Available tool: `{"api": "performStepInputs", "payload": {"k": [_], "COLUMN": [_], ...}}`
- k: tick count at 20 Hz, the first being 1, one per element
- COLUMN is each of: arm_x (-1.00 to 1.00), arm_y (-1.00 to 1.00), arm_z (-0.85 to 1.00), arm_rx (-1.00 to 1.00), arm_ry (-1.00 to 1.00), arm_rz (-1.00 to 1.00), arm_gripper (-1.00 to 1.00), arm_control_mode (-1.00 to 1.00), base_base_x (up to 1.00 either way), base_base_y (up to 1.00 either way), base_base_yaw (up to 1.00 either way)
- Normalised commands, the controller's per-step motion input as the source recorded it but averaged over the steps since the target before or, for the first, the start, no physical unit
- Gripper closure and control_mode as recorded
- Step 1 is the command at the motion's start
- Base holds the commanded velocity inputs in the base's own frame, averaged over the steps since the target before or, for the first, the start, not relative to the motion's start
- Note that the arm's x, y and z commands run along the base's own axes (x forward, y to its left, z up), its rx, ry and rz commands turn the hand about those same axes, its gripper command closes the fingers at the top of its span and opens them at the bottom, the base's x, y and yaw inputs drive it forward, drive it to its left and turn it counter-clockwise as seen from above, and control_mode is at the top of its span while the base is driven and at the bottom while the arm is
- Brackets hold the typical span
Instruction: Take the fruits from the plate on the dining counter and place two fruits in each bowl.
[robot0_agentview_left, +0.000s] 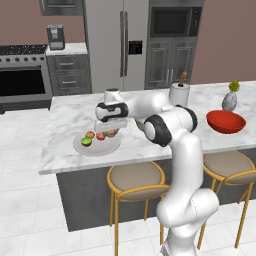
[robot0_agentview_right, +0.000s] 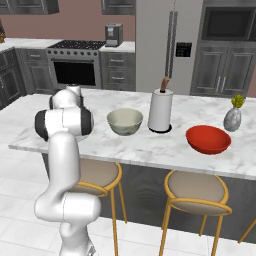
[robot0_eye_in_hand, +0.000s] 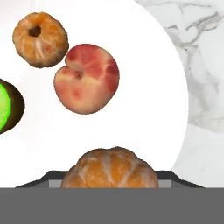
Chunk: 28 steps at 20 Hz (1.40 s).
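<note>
The pale plate (robot0_agentview_left: 97, 146) lies at the left end of the marble dining counter (robot0_agentview_left: 65, 115). It carries a green fruit (robot0_eye_in_hand: 4, 105), a reddish one (robot0_eye_in_hand: 87, 78) and an orange-brown one (robot0_eye_in_hand: 40, 39). The second orange-brown fruit (robot0_eye_in_hand: 109, 168) is held between the fingers of my gripper (robot0_agentview_left: 111, 129), which is raised above the plate. My fingers show on both sides of that fruit, spread wide around it. Mid-counter stands the beige-grey bowl (robot0_agentview_right: 125, 121). The red bowl (robot0_agentview_right: 208, 139) is further right.
A paper towel holder (robot0_agentview_right: 160, 111) stands between the bowls. A small vase with a yellow-green plant (robot0_agentview_right: 232, 117) is behind the red bowl. Gold-legged stools (robot0_agentview_left: 136, 180) line the counter's front. My arm reaches across the counter's left half.
</note>
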Motion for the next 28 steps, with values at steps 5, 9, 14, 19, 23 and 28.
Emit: {"api": "performStepInputs", "payload": {"k": [5,9,14,19,23,28], "arm_x": [-0.16,-0.10,0.02,0.14,0.15,0.21], "arm_y": [-0.45,-0.44,-0.50,-0.70,-0.73,-0.64], "arm_z": [0.66,0.60,0.58,0.34,0.04,-0.01], "arm_rx": [0.00,0.00,0.00,0.00,-0.01,-0.02], "arm_ry": [-0.13,-0.25,-0.08,0.02,0.17,0.14], "arm_rz": [0.00,0.00,-0.06,-0.12,-0.21,-0.21], "arm_gripper": [1.00,1.00,1.00,1.00,1.00,1.00], "arm_control_mode": [-1.00,-1.00,-1.00,-1.00,-1.00,-1.00], "base_base_x": [0.00,0.00,0.00,0.00,0.00,0.00], "base_base_y": [0.00,0.00,0.00,0.00,0.00,0.00], "base_base_yaw": [0.00,0.00,0.00,0.00,0.00,0.00]}}
